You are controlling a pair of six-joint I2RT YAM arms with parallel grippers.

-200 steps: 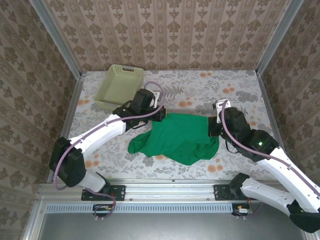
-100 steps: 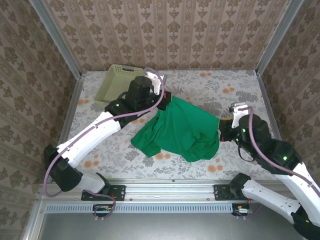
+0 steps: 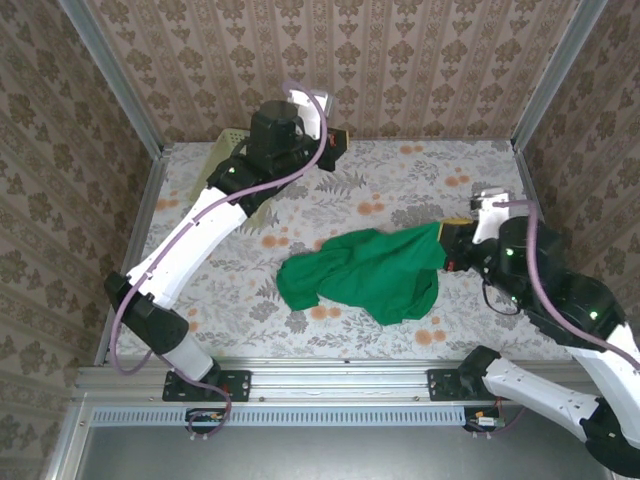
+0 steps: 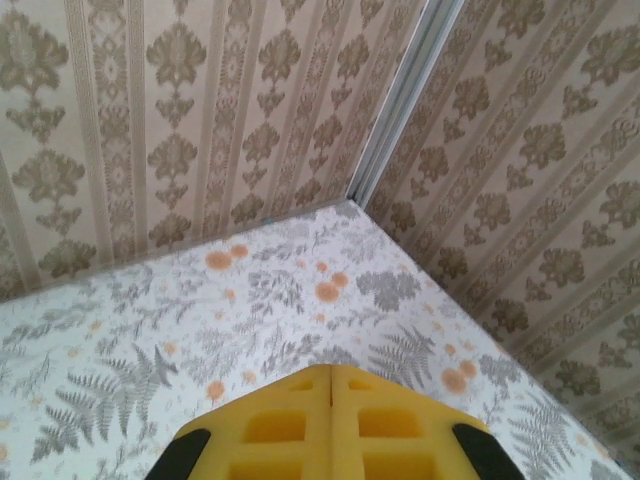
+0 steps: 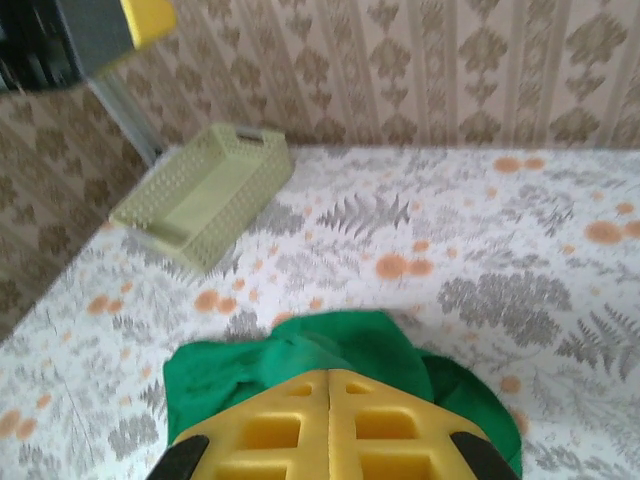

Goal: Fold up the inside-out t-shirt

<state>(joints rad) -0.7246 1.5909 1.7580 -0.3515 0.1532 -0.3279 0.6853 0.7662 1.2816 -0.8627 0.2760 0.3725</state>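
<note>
The bright green t-shirt (image 3: 365,275) lies crumpled on the flowered table (image 3: 420,180), slightly right of the middle. My right gripper (image 3: 447,245) is shut on its right edge. In the right wrist view the cloth (image 5: 300,350) bunches just beyond the closed yellow jaws of that gripper (image 5: 330,373). My left gripper (image 3: 338,140) hangs high near the back wall, away from the shirt. Its yellow jaws meet with nothing between them (image 4: 331,368). No white tag is visible.
A pale yellow-green lattice basket (image 5: 205,190) stands at the back left, mostly covered by the left arm in the top view (image 3: 230,142). Patterned walls close in the table on three sides. Bare table stretches behind the shirt and to its left.
The left gripper came away from the shirt and rose toward the back wall. The shirt dropped onto the table and slid right as the right gripper drew back with it.
</note>
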